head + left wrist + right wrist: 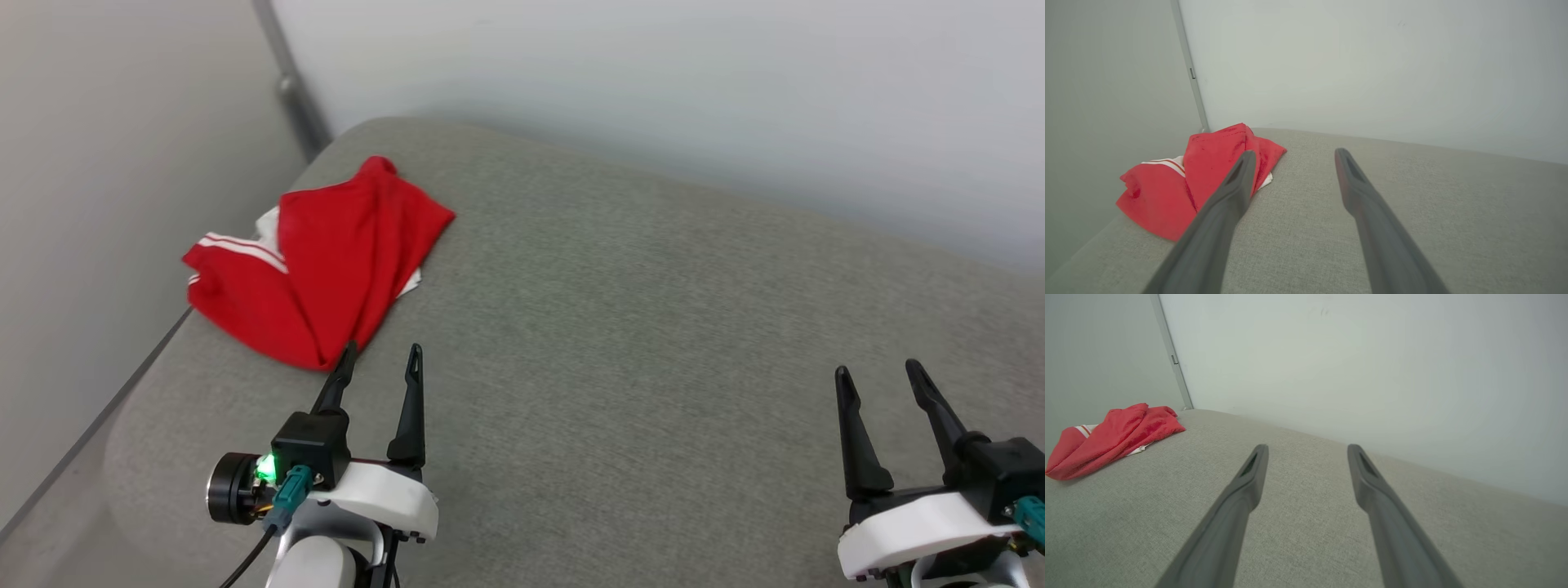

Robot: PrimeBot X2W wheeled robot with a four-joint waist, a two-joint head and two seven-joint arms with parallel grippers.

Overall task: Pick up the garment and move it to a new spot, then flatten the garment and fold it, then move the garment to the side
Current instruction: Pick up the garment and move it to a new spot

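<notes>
The garment (322, 261) lies crumpled at the far left corner of the grey cushioned surface (653, 327), red with white striped trim showing. My left gripper (382, 353) is open just short of its near edge, with nothing between the fingers. In the left wrist view the garment (1167, 192) sits ahead and left of the left gripper (1294, 154). My right gripper (878, 371) is open at the lower right, far from the cloth. The right wrist view shows the garment (1106, 439) far to the left of the right gripper (1308, 448).
Pale walls (653, 82) close off the back and left of the surface, meeting at a grey corner strip (290, 82). The surface's left edge (131, 392) curves down beside the garment. Bare grey fabric stretches from the garment across to the right.
</notes>
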